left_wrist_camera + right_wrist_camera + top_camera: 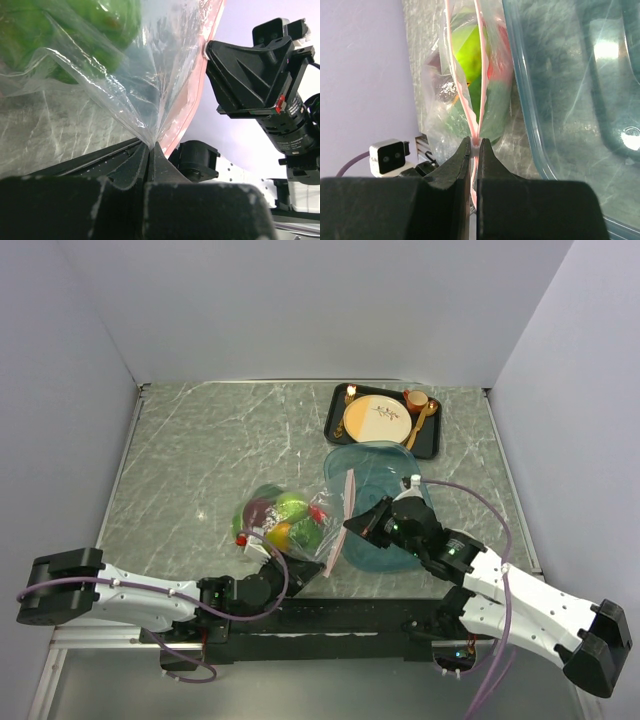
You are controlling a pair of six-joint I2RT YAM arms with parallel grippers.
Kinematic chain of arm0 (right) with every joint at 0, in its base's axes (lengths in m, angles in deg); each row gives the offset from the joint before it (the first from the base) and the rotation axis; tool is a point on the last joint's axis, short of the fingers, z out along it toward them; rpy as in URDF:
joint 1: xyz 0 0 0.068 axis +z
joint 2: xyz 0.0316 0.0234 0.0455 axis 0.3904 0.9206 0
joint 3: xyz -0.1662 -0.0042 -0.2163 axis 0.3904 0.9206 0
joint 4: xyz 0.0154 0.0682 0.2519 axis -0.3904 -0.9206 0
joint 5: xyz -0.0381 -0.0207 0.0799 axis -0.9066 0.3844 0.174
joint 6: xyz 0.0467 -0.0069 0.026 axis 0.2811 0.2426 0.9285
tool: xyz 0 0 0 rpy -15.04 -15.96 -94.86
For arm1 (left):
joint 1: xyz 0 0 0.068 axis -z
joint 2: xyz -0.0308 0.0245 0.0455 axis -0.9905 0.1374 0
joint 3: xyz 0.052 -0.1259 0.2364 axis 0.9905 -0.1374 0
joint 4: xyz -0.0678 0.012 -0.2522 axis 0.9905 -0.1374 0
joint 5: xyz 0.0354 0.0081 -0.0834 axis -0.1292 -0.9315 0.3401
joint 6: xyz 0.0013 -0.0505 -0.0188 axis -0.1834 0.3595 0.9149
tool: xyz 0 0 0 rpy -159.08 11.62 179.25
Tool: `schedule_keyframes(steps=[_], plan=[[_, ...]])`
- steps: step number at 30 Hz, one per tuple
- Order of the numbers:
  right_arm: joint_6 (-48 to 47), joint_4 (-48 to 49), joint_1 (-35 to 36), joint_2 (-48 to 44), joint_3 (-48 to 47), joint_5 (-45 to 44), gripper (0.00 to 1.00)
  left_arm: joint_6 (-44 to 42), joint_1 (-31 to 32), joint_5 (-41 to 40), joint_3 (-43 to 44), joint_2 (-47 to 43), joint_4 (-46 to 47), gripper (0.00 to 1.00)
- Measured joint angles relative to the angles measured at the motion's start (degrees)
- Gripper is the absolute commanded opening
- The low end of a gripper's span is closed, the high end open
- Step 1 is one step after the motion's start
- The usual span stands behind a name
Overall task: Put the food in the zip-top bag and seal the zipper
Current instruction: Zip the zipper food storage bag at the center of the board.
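Note:
The clear zip-top bag (pixel 290 530) lies at mid-table with the food (pixel 292 520) inside: green, yellow, purple and red pieces. Green pieces show through the plastic in the left wrist view (pixel 90 25) and the right wrist view (pixel 470 55). The pink zipper (pixel 347 498) runs along the bag's right side. My left gripper (pixel 308 568) is shut on the clear plastic (pixel 150 142) at the bag's near corner, beside the pink strip (pixel 192 95). My right gripper (pixel 350 528) is shut on the pink zipper itself; beyond it the two pink strips (pixel 465 95) stand apart.
A translucent teal tray (pixel 370 447) lies right of the bag, under my right gripper, and fills the right of the right wrist view (pixel 560 100). A black tray (pixel 335 425) with a tan plate, gold cutlery and a cup stands at the back.

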Motion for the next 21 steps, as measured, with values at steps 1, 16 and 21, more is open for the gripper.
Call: schedule_keyframes(steps=[1, 16, 21], plan=[[-0.1, 0.1, 0.0, 0.1, 0.0, 0.1, 0.00, -0.4, 0.0, 0.0, 0.0, 0.2, 0.2, 0.18], [-3.3, -2.6, -0.7, 0.7, 2.2, -1.4, 0.00, -10.1, 2.8, -3.9, 9.9, -10.7, -20.0, 0.85], [-6.0, -4.1, -0.7, 4.9, -0.9, -0.8, 0.00, -18.1, 0.3, -6.8, 22.4, -12.8, -30.8, 0.91]])
